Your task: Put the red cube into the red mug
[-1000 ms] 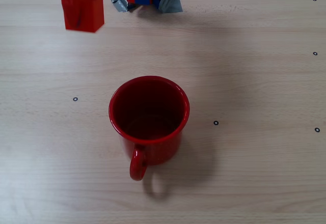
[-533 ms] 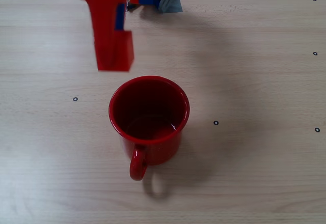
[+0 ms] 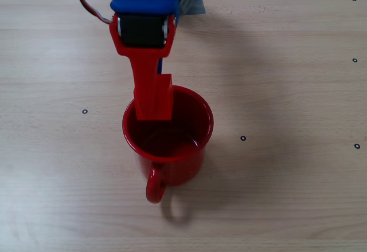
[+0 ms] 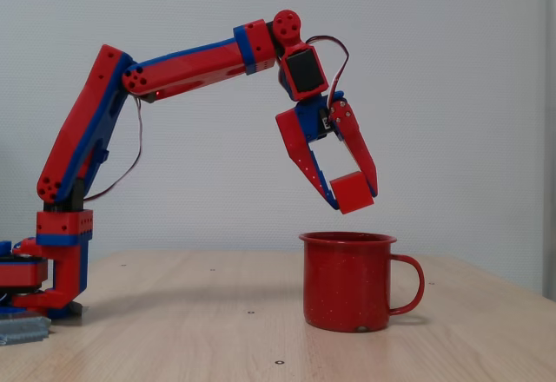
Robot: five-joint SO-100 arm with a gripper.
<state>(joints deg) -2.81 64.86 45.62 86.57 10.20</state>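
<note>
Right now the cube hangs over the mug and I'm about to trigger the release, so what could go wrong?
1. The red cube sits well above the red mug, so it may bounce off the hard rim or back out.
2. From above, the gripper hangs over the mug's rear-left edge rather than its centre, so the cube could clip the rim.

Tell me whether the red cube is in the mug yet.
Not yet. The red cube is clamped in the hand, above the red mug rim.

No legible text or labels anywhere.
</note>
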